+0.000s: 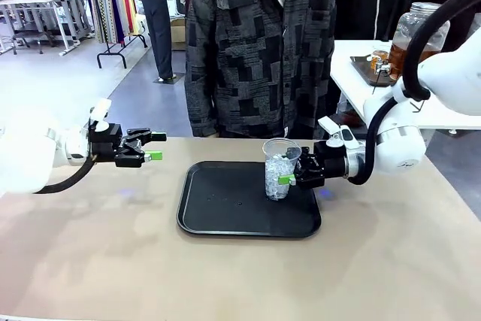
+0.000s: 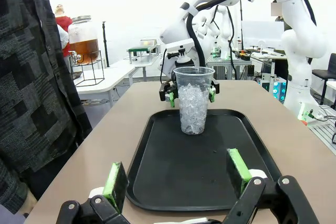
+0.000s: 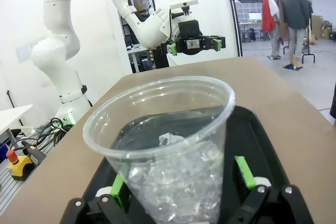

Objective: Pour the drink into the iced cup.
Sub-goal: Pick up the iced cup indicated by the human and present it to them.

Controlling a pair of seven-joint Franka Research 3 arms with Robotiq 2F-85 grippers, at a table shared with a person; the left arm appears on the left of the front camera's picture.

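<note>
While two tools point(image 1: 156, 146) point(image 1: 289, 172) gape, one iced cup point(image 1: 276, 183) occupies one tray point(image 1: 218, 202).

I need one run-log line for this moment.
left gripper: open, beside tray | right gripper: open, straddling iced cup on tray | drink: in dispenser jar, side table

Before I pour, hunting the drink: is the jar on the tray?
No, the jar sits at the far white table, away from the tray.

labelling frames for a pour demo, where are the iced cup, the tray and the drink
iced cup point(image 1: 278, 178), front view, on its ice-filled lower wall
tray point(image 1: 218, 204), front view, on the bare floor of its left half
drink point(image 2: 84, 50), left wrist view, on the amber liquid itself
</note>
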